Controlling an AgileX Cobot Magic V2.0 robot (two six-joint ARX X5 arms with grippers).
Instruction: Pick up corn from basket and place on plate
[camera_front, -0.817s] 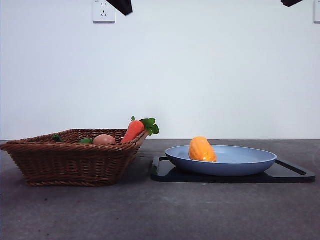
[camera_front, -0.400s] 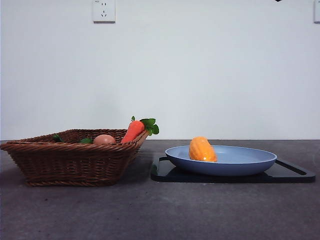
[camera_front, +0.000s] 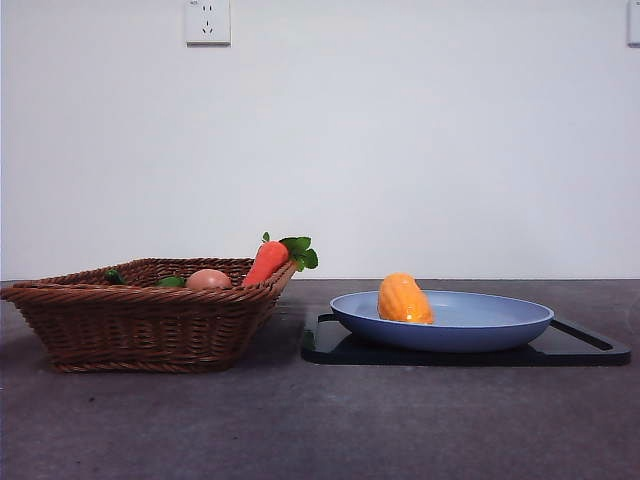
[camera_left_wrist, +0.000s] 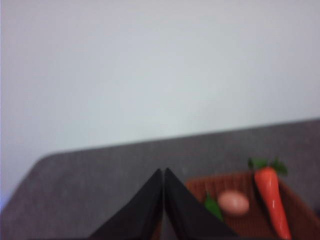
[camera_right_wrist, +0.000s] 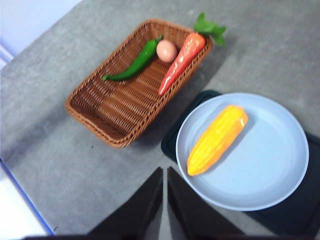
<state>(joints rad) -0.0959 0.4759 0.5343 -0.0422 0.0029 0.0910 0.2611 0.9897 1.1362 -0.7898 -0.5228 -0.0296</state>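
On the grey desk (camera_front: 300, 430) the corn (camera_front: 404, 299) lies on the plate (camera_front: 500, 325) beside the basket (camera_front: 140, 325), the left gripper (camera_left_wrist: 163, 172) and right gripper (camera_right_wrist: 164, 172) both pressed together above.

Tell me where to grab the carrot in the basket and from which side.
Take the carrot at mid-body, from above, jaws closing across its width. It lies slanted, its leafy end propped on the basket rim and its tip down inside, so the orange middle is bare. The egg and green pepper lie close on one side; I would come straight down to avoid them.
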